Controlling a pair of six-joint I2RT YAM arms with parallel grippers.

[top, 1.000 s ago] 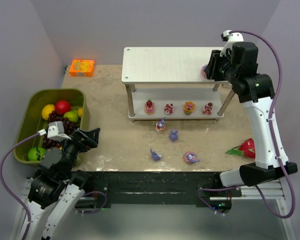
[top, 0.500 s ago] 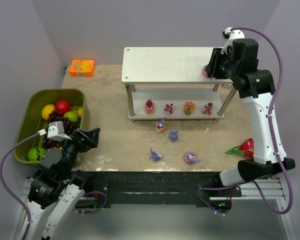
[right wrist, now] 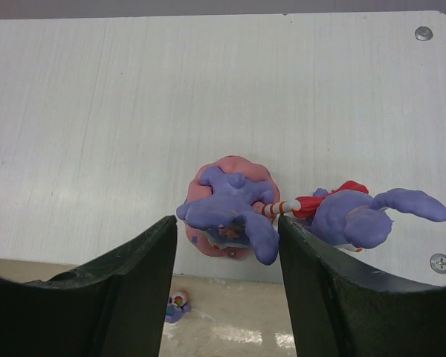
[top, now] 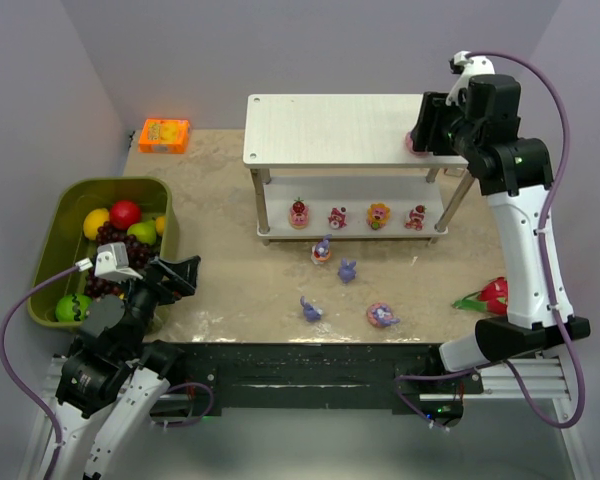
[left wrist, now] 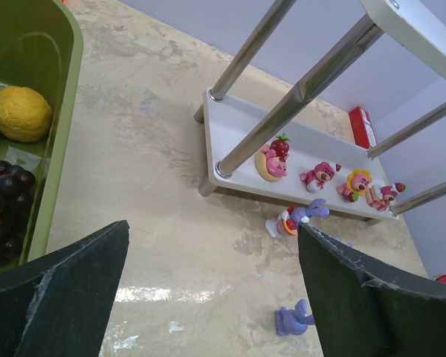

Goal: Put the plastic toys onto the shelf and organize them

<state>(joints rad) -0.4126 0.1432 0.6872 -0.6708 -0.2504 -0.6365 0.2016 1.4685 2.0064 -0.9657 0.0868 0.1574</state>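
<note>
Bunny on pink donut (right wrist: 227, 212) stands on shelf (right wrist: 97, 111) top; right end effector (right wrist: 227, 227) straddles it, jaws wider than a second ago. Left end effector (left wrist: 212, 227) wide, unchanged.

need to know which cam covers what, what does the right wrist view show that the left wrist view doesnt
Only right wrist: the top of the shelf from above, with a purple bunny on a pink base between the right gripper's fingers, and a second bunny beside it.
Only left wrist: the green bin holding a lemon and grapes, the lower board with four small cake figures, and the open left gripper.
Both: the same shelf, and a strip of beige table with a loose toy on it.
</note>
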